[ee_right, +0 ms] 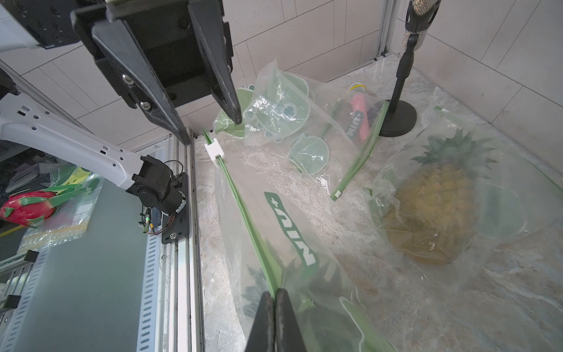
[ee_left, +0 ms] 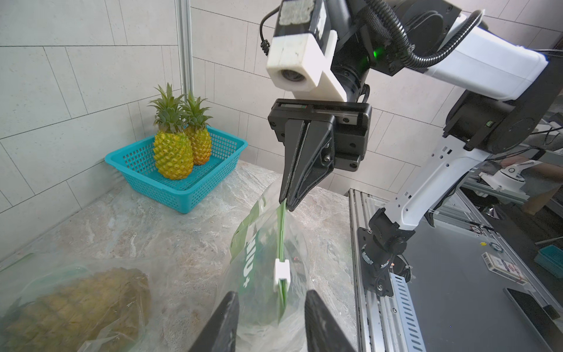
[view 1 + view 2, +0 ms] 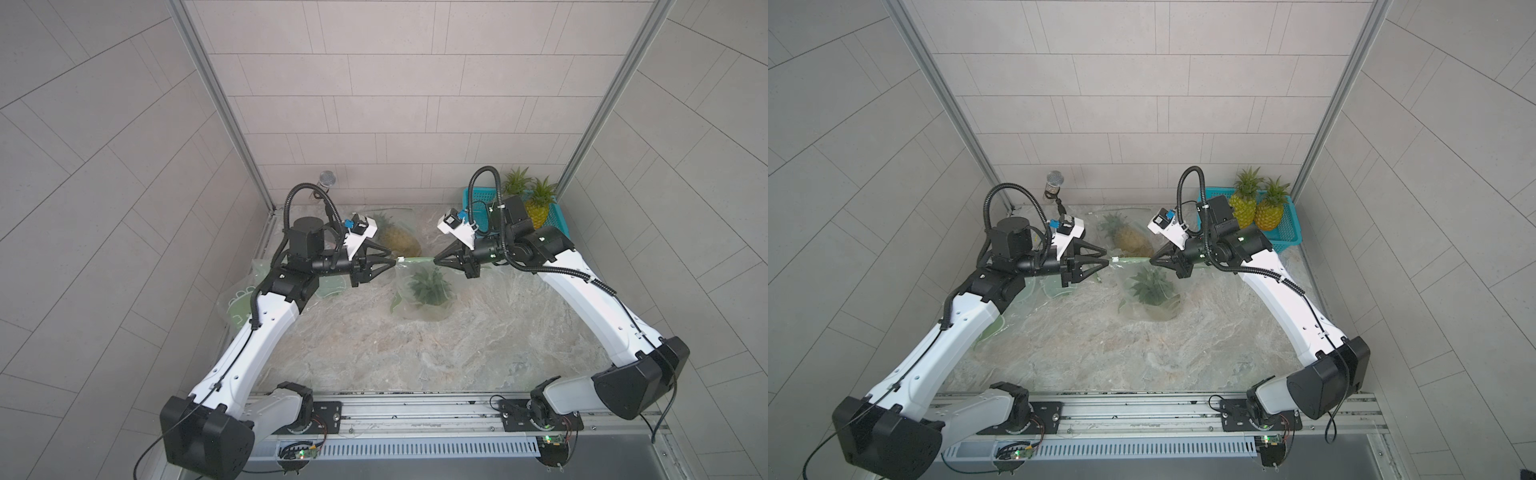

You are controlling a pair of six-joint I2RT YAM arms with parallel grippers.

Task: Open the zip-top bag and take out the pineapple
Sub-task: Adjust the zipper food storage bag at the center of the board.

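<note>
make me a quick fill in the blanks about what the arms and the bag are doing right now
1. The right gripper is ___ on the green zip strip of the bag.
2. The left gripper is open, its tips close to the ___ slider on that strip.
3. The teal basket in the corner holds ___ pineapples.

Missing words: shut; white; two
</note>
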